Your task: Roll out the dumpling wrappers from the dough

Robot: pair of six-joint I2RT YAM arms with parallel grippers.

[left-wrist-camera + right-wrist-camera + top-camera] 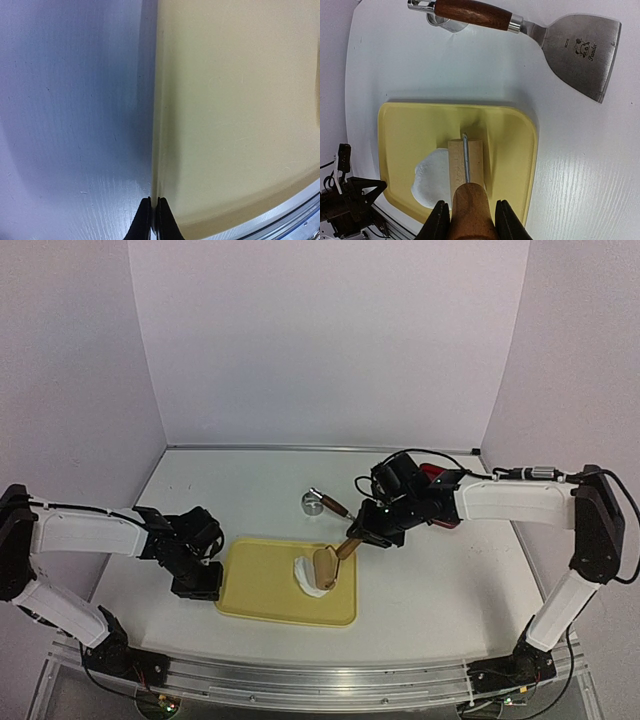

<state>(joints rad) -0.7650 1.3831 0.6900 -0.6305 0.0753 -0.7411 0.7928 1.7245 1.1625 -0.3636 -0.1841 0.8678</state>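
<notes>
Left jaws are closed on the left rim of the yellow tray point(225, 125), seemingly bracing it on the desk point(65, 125). Just ahead of the right jaws, on the tray's floor, lies the dough point(429, 181), a soft white piece already fairly flat; no round wrapper is cut. The right jaws stand narrow, clamped on the wooden handle of a small roller point(465, 159), whose drum rests on the dough's right side. Beyond those jaws, off the tray, sit the ring cutter point(440, 20) and a steel scraper point(580, 47). Rolling looks like the step in hand. The next move calls for firm downward pressure and even strokes across the dough while the tray is held steady.
</notes>
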